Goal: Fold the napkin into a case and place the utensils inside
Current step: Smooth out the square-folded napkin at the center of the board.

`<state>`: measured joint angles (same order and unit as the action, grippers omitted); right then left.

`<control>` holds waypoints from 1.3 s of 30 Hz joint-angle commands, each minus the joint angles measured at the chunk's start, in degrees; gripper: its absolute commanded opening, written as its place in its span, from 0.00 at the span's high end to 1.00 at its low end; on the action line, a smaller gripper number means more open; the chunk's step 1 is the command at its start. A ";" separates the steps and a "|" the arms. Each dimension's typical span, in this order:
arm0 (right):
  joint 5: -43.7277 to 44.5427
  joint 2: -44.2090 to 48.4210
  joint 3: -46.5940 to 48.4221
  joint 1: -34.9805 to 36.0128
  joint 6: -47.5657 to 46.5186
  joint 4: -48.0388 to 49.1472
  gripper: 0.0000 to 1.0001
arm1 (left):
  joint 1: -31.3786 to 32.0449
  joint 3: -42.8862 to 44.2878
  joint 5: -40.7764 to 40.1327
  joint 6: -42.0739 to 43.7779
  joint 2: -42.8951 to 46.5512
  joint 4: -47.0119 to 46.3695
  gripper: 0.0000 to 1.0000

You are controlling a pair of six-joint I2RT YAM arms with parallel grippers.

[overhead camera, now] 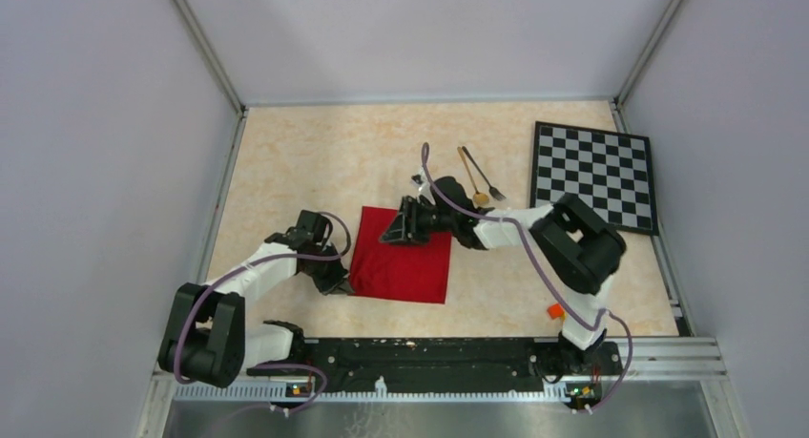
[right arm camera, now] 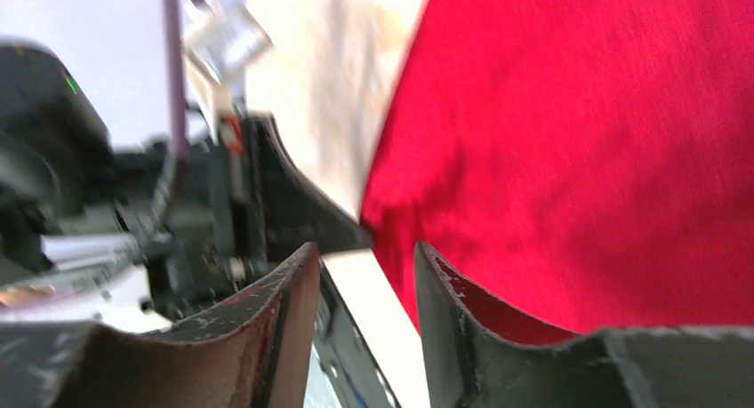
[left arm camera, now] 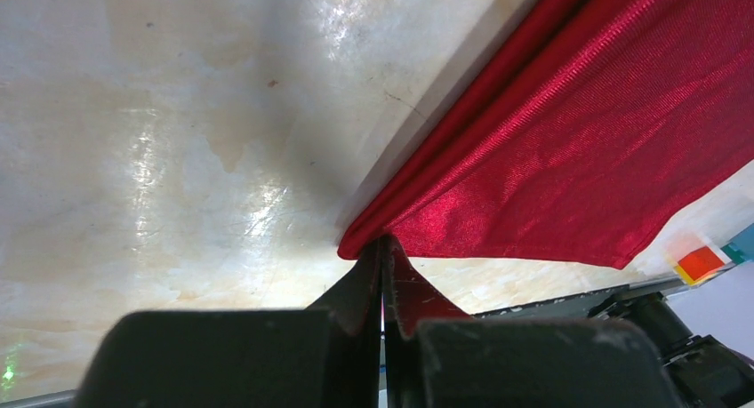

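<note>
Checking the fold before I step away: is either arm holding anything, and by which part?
The left gripper pinches the napkin at a corner; the right gripper is open above it, holding nothing.

We're looking into a robot lab cell: plain grey panels (overhead camera: pixel 86 123) on aluminium posts (overhead camera: pixel 205 47) are boxing in a marble-look tabletop (overhead camera: pixel 315 161). A left arm (overhead camera: pixel 258 266) and a right arm (overhead camera: pixel 572 242) are sitting bolted to a slotted metal rail (overhead camera: pixel 658 352) along the near edge.

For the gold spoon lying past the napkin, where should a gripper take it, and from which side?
Probably mid-handle on the spoon, from straight above, jaws across the thin handle. It lies flat, and the fork crowds its far end, so stay toward the bowl end.
</note>
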<state>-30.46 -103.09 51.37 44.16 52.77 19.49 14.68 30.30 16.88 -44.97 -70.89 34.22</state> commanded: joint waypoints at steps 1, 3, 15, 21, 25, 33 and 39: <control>-3.05 -10.78 9.66 1.53 8.61 14.32 0.62 | 0.09 -2.07 -4.47 -1.24 -1.28 -2.03 1.00; -3.61 -14.92 14.42 2.51 9.74 14.48 0.69 | 0.09 -1.84 -5.22 -1.38 -1.26 -1.43 1.00; -0.80 -30.05 28.75 2.77 6.09 8.61 0.85 | 0.13 -1.88 -6.08 -1.98 -2.59 -0.14 1.00; -2.13 -34.01 33.77 -0.83 5.36 8.05 0.80 | 0.17 -1.66 -6.51 -2.11 -2.30 0.26 1.00; -3.67 -37.68 39.79 -2.86 3.28 3.30 0.75 | 0.18 -1.67 -5.87 -1.87 -2.41 0.02 1.00; -7.11 -42.67 56.57 -6.25 -4.40 -9.71 0.68 | 0.26 0.38 -0.63 1.19 0.62 -0.73 1.00; -3.74 -28.99 58.76 -6.81 -16.88 -32.80 0.57 | 0.22 6.59 7.41 5.12 7.17 2.33 0.76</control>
<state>-36.10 -144.18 109.47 37.58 46.22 3.25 14.72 31.77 19.49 -43.46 -68.73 35.59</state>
